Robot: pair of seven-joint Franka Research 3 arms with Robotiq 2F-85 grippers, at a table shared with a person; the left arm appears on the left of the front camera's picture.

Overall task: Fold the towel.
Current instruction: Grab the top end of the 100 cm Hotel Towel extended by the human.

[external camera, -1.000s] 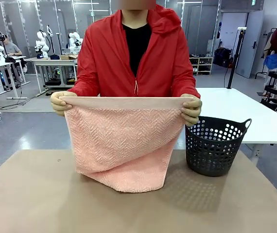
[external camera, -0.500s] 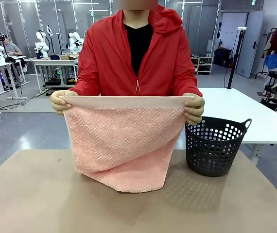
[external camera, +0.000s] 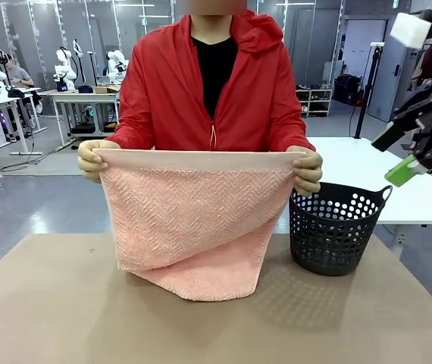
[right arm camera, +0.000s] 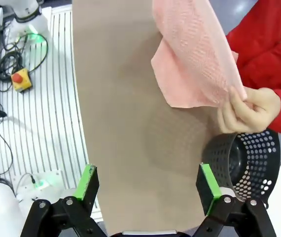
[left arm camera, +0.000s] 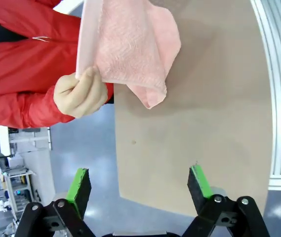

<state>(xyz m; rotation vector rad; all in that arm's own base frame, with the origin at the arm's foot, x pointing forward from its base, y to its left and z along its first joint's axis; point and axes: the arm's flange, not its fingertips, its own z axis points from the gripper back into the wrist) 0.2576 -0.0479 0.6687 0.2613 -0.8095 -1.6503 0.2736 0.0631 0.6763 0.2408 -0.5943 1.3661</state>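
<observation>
Hanging towel [external camera: 193, 227], plain band [external camera: 197, 160] uppermost, beside dark basket [external camera: 336, 235]

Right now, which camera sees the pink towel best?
The front view. The whole towel faces it, held up wide by the person, with the smooth band on top. The left wrist view shows one pinched corner and some hanging cloth. The right wrist view shows the other pinched corner and the cloth at a slant.
</observation>
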